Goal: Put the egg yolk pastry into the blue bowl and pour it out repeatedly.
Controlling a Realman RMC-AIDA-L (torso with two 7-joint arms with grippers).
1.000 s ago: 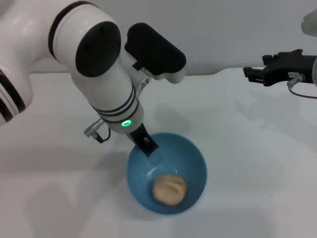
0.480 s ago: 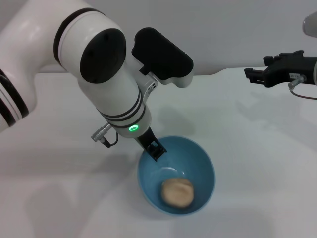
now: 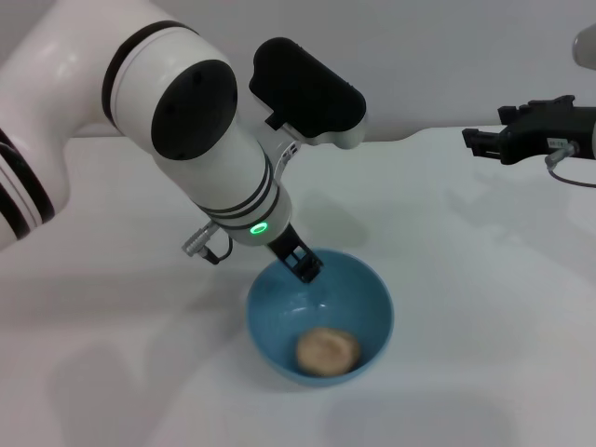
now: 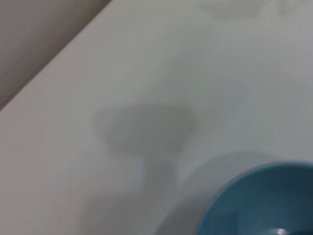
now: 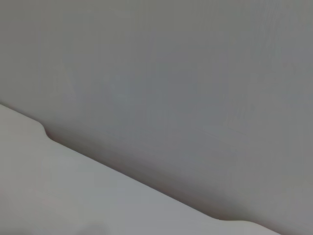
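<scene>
Head view: our left gripper (image 3: 304,264) is at the blue bowl (image 3: 372,293) rim; the egg yolk pastry (image 3: 327,350) lies inside, nearer us.

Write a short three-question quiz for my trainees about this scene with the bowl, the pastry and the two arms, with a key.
1. True or false: the pastry lies inside the blue bowl.
2. Which gripper is at the bowl's rim? A) left B) right C) neither
3. Fill in: the right gripper hangs at the far right, above the ____.

Key
1. True. It lies at the bottom of the bowl.
2. A. The left gripper meets the far rim; whether it clamps the rim cannot be seen.
3. Table. It is well clear of the bowl.
</scene>
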